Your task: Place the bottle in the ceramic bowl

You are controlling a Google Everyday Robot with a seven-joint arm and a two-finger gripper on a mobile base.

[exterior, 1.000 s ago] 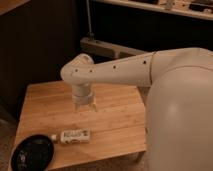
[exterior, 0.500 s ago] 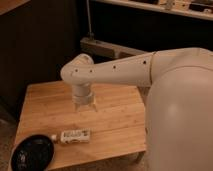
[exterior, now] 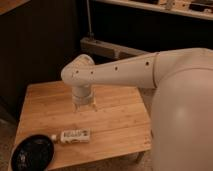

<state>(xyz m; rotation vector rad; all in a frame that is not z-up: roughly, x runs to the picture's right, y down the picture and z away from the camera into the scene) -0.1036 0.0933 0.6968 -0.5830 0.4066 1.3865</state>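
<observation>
The bottle [exterior: 74, 135] lies on its side near the front of the wooden table [exterior: 115, 120], white cap pointing left. The black ceramic bowl [exterior: 32, 153] sits at the table's front left corner, just left of the bottle. My gripper [exterior: 84, 105] hangs from the white arm above the middle of the table, behind the bottle and apart from it, holding nothing.
The large white arm body [exterior: 185, 110] fills the right side of the view. A grey shelf or rail [exterior: 112, 49] runs behind the table against a dark wall. The floor [exterior: 7, 130] shows at left.
</observation>
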